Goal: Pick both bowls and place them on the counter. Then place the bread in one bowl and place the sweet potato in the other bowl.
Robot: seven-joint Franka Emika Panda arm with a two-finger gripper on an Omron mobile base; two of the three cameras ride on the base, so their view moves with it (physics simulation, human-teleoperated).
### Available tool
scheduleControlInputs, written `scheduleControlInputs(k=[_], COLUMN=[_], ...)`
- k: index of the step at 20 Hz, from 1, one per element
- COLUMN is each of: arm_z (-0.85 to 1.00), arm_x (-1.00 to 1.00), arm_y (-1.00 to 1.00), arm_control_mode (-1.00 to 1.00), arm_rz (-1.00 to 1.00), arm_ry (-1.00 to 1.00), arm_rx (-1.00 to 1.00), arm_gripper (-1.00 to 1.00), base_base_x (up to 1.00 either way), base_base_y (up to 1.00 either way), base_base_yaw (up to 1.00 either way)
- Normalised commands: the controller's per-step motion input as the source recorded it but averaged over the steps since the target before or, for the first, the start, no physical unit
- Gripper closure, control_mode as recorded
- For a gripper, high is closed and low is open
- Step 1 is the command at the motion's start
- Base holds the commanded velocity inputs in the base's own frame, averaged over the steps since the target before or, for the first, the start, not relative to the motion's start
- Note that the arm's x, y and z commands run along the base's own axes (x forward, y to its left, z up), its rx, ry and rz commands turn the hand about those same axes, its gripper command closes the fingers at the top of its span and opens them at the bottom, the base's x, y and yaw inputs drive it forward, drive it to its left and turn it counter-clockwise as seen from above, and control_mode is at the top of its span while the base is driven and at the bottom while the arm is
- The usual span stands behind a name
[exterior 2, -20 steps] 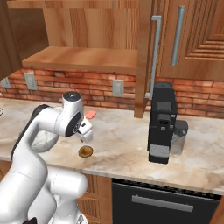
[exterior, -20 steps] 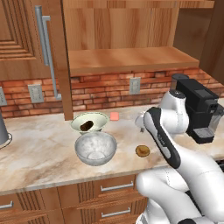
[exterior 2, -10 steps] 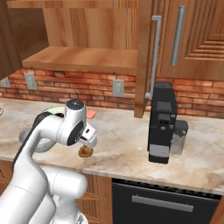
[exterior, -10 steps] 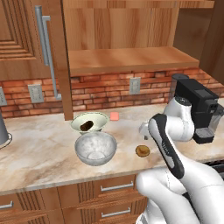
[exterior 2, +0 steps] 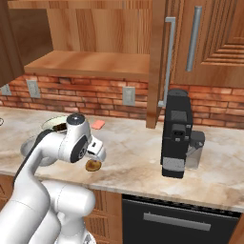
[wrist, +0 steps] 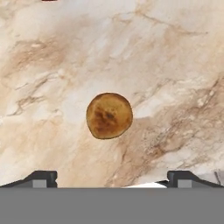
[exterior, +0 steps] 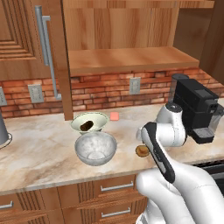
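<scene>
Tan bread [wrist: 109, 115] lies half-hidden behind the arm, beneath the spread tool [wrist: 111, 177].

Even, diffuse rendered lighting with no glare or blur: the counter [exterior: 39, 153] is bright, the recess above the wooden shelf [exterior: 122, 59] dimmer, and the bread [wrist: 109, 115] seemingly casts only a faint, soft-edged shadow.

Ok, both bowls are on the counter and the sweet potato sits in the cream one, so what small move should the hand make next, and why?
Probably lower the hand straight down over the small round tan-brown bun and close on it. The hand view shows the bun lying free on the beige marbled counter, centred ahead of the open fingertips, and the mottled grey stone-look bowl has nothing in it.
</scene>
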Motion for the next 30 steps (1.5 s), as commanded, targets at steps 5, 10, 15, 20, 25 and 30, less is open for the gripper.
scheduleControlInputs(k=[5, 10, 15, 20, 25, 30], arm_z=[-0.22, -0.11, -0.2, -0.28, -0.24, -0.2], arm_x=[0.27, 0.28, 0.24, 0.14, 0.17, 0.16], arm_y=[0.0, -0.15, -0.06, 0.02, 0.0, 0.0], arm_control_mode=[-1.0, -1.0, -1.0, -1.0, -1.0, -1.0], arm_rz=[0.03, 0.1, 0.11, 0.1, 0.07, 0.03], arm_ry=[0.01, 0.03, 0.07, 0.05, 0.05, 0.09], arm_rx=[-0.04, 0.0, 0.0, 0.0, 0.0, 0.0], arm_gripper=[-1.0, -1.0, -1.0, -1.0, -1.0, -1.0], base_base_x=[0.0, 0.0, 0.0, 0.0, 0.0, 0.0], base_base_y=[0.0, 0.0, 0.0, 0.0, 0.0, 0.0], base_base_yaw=[0.0, 0.0, 0.0, 0.0, 0.0, 0.0])
